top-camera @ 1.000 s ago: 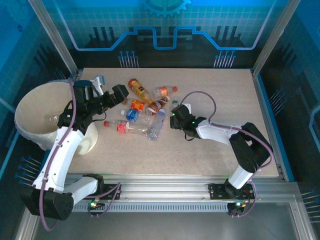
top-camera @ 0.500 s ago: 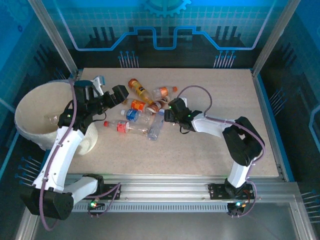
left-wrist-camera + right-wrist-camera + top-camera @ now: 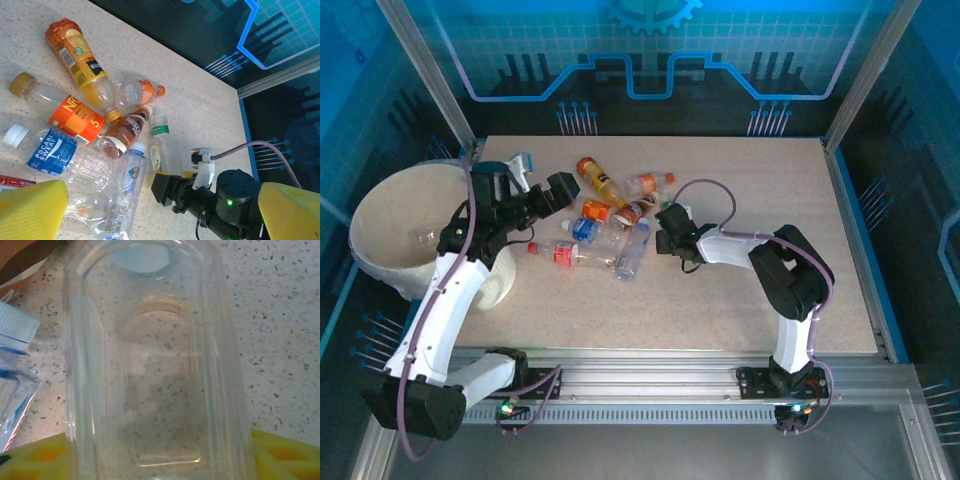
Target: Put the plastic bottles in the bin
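Speckled beige table (blue-lit walls): left end effector gapes; right end effector clenches 1 clear bottle.

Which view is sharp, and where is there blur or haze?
Top external view: sharp, evenly lit, blue tint around the table. Left wrist view: bottles sharp, its own yellow fingers slightly soft. Right wrist view: the clear bottle sits very close and looks hazy, blurring the speckles behind it.

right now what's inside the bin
What looks like one clear bottle lies inside the bin; the left arm covers its right part, so anything there is hidden.
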Robot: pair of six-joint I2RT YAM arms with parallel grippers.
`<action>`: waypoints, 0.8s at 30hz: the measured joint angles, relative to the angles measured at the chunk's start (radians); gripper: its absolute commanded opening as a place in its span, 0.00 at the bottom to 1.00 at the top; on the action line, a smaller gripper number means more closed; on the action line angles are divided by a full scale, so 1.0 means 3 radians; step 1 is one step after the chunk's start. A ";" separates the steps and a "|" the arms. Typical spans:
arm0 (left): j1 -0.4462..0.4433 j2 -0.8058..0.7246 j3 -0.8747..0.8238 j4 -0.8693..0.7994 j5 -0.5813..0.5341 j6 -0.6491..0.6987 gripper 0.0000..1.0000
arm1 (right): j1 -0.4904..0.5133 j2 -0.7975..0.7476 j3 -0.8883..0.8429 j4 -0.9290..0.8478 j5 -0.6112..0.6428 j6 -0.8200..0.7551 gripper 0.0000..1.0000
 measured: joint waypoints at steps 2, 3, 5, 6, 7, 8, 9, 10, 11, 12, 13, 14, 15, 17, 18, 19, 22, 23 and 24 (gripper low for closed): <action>-0.0045 0.0000 0.0000 0.0003 0.0000 0.0000 0.99 | 0.0000 -0.0058 -0.0062 0.0014 0.0000 -0.0041 0.56; -0.0069 0.0001 0.0000 0.0006 -0.0001 0.0000 0.99 | 0.0000 -0.0098 -0.0102 0.0025 -0.0003 -0.0055 0.55; -0.0134 0.0014 0.0000 0.0032 0.0000 0.0000 0.99 | 0.0000 -0.0206 -0.0192 0.0048 -0.0013 -0.0080 0.52; -0.0167 0.0028 0.0001 0.0048 0.0001 0.0001 0.99 | 0.0000 -0.0286 -0.0249 0.0050 -0.0014 -0.0089 0.50; -0.0203 0.0048 0.0001 0.0058 -0.0001 0.0003 0.99 | 0.0001 -0.0384 -0.0320 0.0079 -0.0024 -0.0107 0.49; -0.0234 0.0069 0.0001 0.0064 -0.0001 0.0006 0.99 | 0.0001 -0.0487 -0.0384 0.0093 -0.0031 -0.0128 0.48; -0.0277 0.0097 0.0001 0.0074 -0.0003 0.0017 0.99 | 0.0001 -0.0619 -0.0463 0.0117 -0.0047 -0.0153 0.47; -0.0322 0.0130 0.0001 0.0078 -0.0004 0.0027 0.99 | 0.0001 -0.0746 -0.0525 0.0135 -0.0064 -0.0173 0.46; -0.0356 0.0155 0.0001 0.0078 -0.0004 0.0029 0.99 | 0.0001 -0.0851 -0.0566 0.0142 -0.0088 -0.0191 0.45; -0.0390 0.0182 0.0001 0.0080 -0.0004 0.0041 0.99 | 0.0001 -0.0970 -0.0603 0.0150 -0.0114 -0.0210 0.45; -0.0421 0.0205 0.0001 0.0089 -0.0011 0.0052 0.99 | 0.0001 -0.1097 -0.0645 0.0189 -0.0139 -0.0233 0.45; -0.0465 0.0237 0.0001 0.0107 -0.0027 0.0053 0.99 | 0.0003 -0.1208 -0.0680 0.0216 -0.0169 -0.0248 0.45; -0.0518 0.0270 0.0001 0.0146 -0.0036 0.0052 0.99 | 0.0003 -0.1311 -0.0715 0.0251 -0.0203 -0.0262 0.44; -0.0603 0.0326 0.0001 0.0231 -0.0038 0.0053 0.99 | 0.0001 -0.1507 -0.0788 0.0294 -0.0295 -0.0296 0.44; -0.0659 0.0365 0.0003 0.0280 -0.0038 0.0053 0.99 | 0.0001 -0.1606 -0.0819 0.0301 -0.0354 -0.0308 0.44; -0.0707 0.0401 0.0004 0.0323 -0.0037 0.0053 0.99 | 0.0001 -0.1666 -0.0834 0.0305 -0.0401 -0.0322 0.44; -0.0863 0.0532 0.0004 0.0458 -0.0037 0.0051 0.99 | 0.0000 -0.1843 -0.0846 0.0329 -0.0595 -0.0369 0.43; -0.0903 0.0567 0.0004 0.0500 -0.0037 0.0050 0.99 | 0.0000 -0.1893 -0.0846 0.0336 -0.0670 -0.0389 0.43; -0.0968 0.0615 0.0005 0.0561 -0.0037 0.0042 0.99 | 0.0000 -0.1944 -0.0846 0.0345 -0.0767 -0.0412 0.43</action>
